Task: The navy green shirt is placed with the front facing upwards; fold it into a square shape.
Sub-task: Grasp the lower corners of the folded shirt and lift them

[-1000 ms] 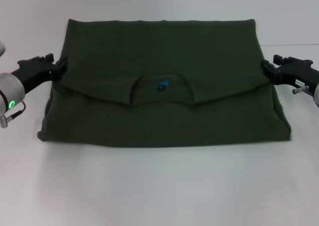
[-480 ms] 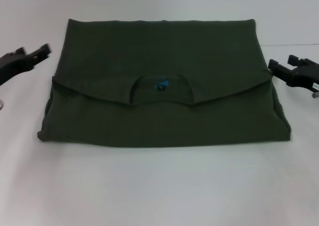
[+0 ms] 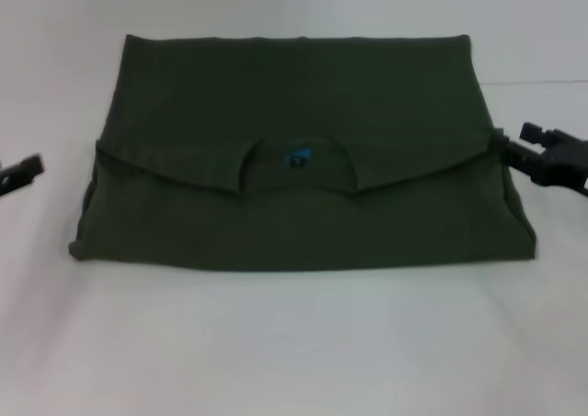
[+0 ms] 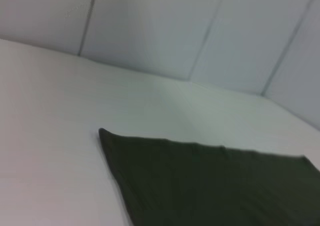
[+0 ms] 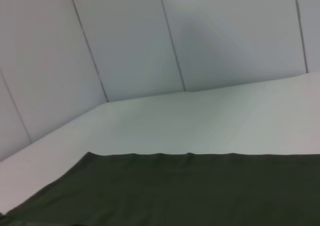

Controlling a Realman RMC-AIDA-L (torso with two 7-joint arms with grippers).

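Tabletop: plain white surface filling the head view, bare around the garment; pale panelled walls rise behind it in both wrist views.

Navy green shirt: dark olive cloth lying flat at the middle of the tabletop, folded into a broad rectangle, wider than deep. The far edge runs straight. An upper layer is folded down toward the near side, its edge crossing the cloth from side to side and dipping to a shallow point either side of the neckline. The near layer spreads slightly wider than the far one, with rounded near corners. No lettering shows on the exposed faces.

Neck opening: curved collar seam at the centre of the folded-down edge, with a small blue label inside it.

Right gripper: black, at the right edge of the head view, level with the fold line, just beside the shirt's right edge. Whether it touches the cloth cannot be told; it is partly open.

Left gripper: black tip only, at the left edge of the head view, apart from the shirt on bare tabletop, holding nothing; it is open.

Left wrist view: both far corners of the shirt on white tabletop.

Right wrist view: a straight shirt edge across the tabletop.
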